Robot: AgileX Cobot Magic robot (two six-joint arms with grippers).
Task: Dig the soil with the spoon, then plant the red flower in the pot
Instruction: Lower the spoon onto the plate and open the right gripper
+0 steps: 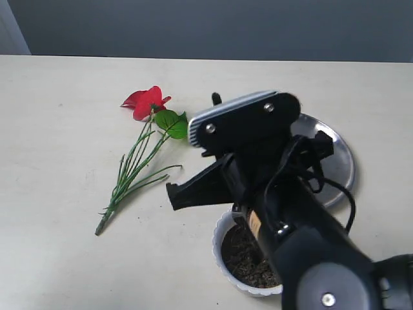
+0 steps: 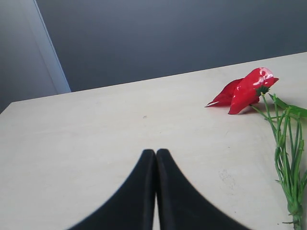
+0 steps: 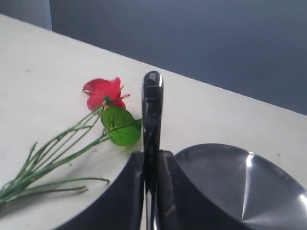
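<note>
R gripper [image 3: 151,155] over small white scalloped pot [image 1: 222,236] w/ dark soil [image 1: 242,258], clamped on slim steel spoon [image 3: 152,105], prob. for digging. Red anthurium flower [image 1: 147,102] flat on table [image 1: 64,258], unplanted. L gripper [image 2: 156,158] closed, empty.

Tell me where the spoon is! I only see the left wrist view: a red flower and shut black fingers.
Observer: The right fingers are pinching the spoon.
Operator: Is there a pot?
Observer: Yes, a white pot stands partly hidden under the right arm.
Operator: What's in it?
Observer: Dark soil.
</note>
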